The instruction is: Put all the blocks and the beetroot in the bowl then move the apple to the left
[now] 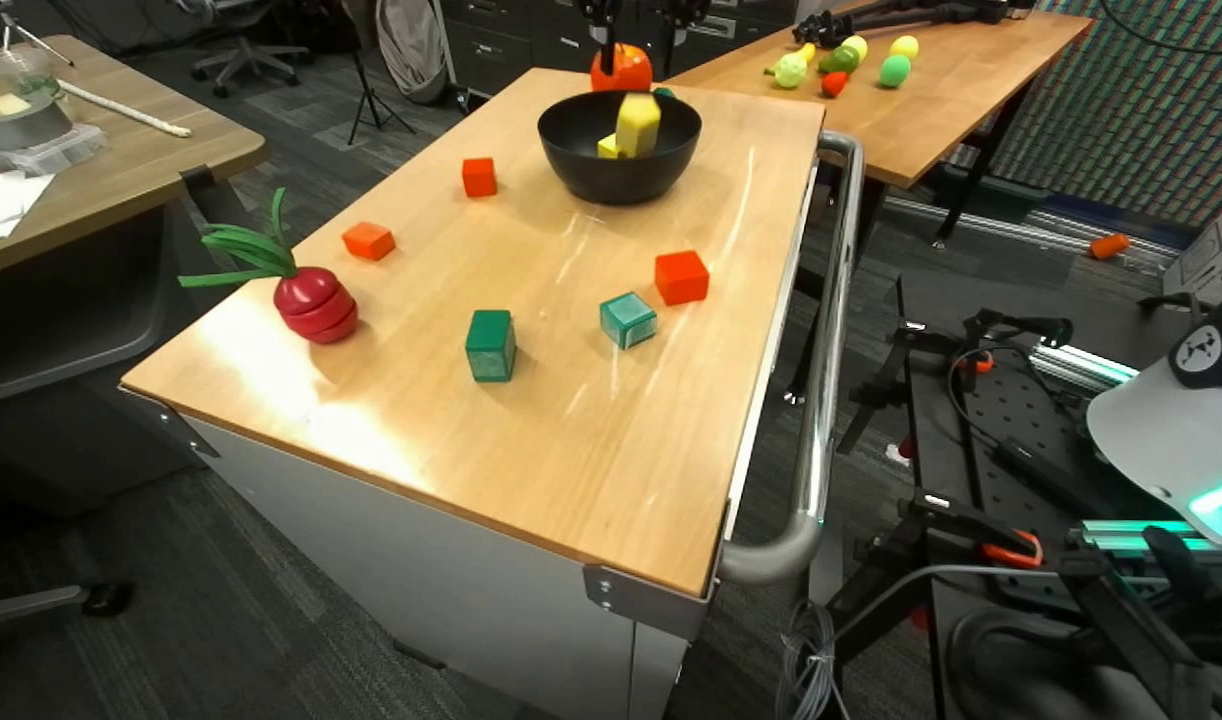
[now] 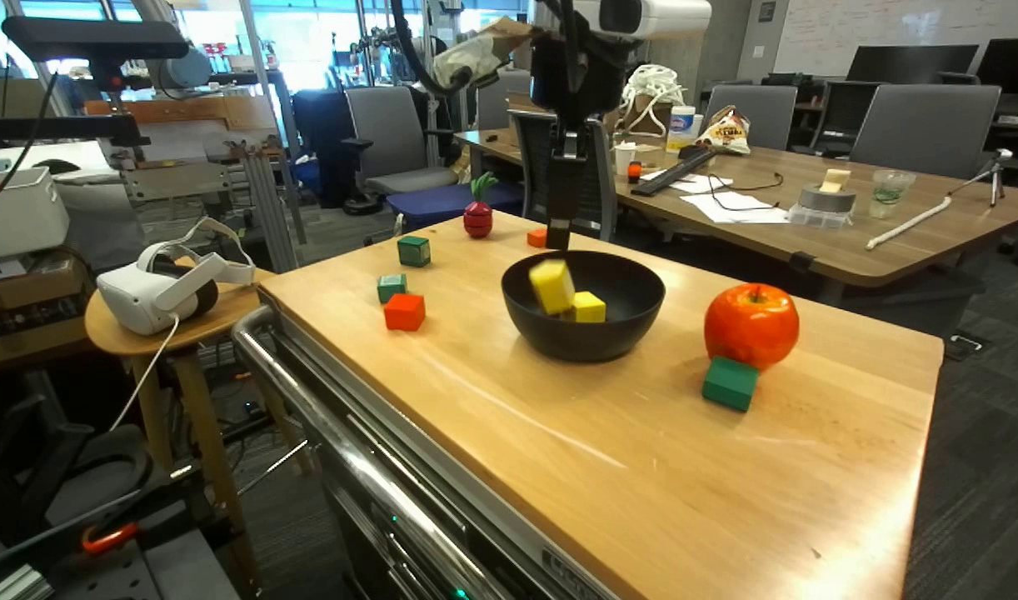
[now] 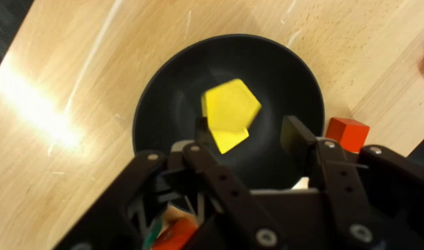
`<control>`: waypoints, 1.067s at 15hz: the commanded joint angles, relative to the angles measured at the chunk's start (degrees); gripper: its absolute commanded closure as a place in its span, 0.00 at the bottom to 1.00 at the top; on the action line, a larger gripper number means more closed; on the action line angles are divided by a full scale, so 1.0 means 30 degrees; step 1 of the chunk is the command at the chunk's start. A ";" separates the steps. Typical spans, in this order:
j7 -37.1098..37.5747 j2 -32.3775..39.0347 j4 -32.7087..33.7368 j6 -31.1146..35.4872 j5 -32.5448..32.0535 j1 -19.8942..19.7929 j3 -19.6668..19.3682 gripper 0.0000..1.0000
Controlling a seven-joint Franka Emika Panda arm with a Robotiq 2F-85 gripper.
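The black bowl [image 1: 619, 180] shows in both exterior views [image 2: 582, 342] and the wrist view [image 3: 302, 69]. My gripper [image 3: 246, 133] is open above it, its fingers apart and empty. One yellow block [image 2: 589, 307] lies in the bowl. Another yellow block [image 2: 552, 286], blurred and tilted, is below the fingertips within the bowl; I cannot tell whether it touches the first. Three red-orange blocks [image 1: 479, 177] [image 1: 369, 241] [image 1: 682, 278] and two green blocks [image 1: 491, 346] [image 1: 628, 320] lie on the table. A third green block [image 2: 730, 383] touches the apple [image 2: 751, 325]. The beetroot [image 1: 316, 303] sits near the table edge.
A metal rail [image 1: 826, 400] runs along one side of the wooden table [image 1: 561, 450]. A side table [image 1: 971, 70] holds several toy fruits [image 1: 791, 70]. Another desk [image 2: 892, 250] stands beyond the opposite edge. A headset [image 2: 172, 287] rests on a stool.
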 commanded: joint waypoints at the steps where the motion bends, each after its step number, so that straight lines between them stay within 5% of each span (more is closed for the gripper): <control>1: -0.0089 -0.0123 0.1002 0.0656 -0.0707 0.0290 0.0743 0.12; 3: 0.0205 0.0164 0.1871 0.1149 -0.1832 0.0570 0.1147 0.00; 7: -0.1039 0.2150 0.4898 0.2251 -0.1965 0.1182 0.1980 0.00; 9: -0.3153 0.3809 0.7474 -0.0393 0.1240 0.1210 0.2544 0.00; 10: -0.1596 0.1823 0.4609 0.1194 -0.0323 0.1323 0.2125 0.00; 14: -0.2595 0.3668 0.6695 0.0267 0.0789 0.1487 0.2363 0.00; 16: -0.5598 0.1972 0.5583 -0.1304 0.0464 0.1444 0.2694 0.00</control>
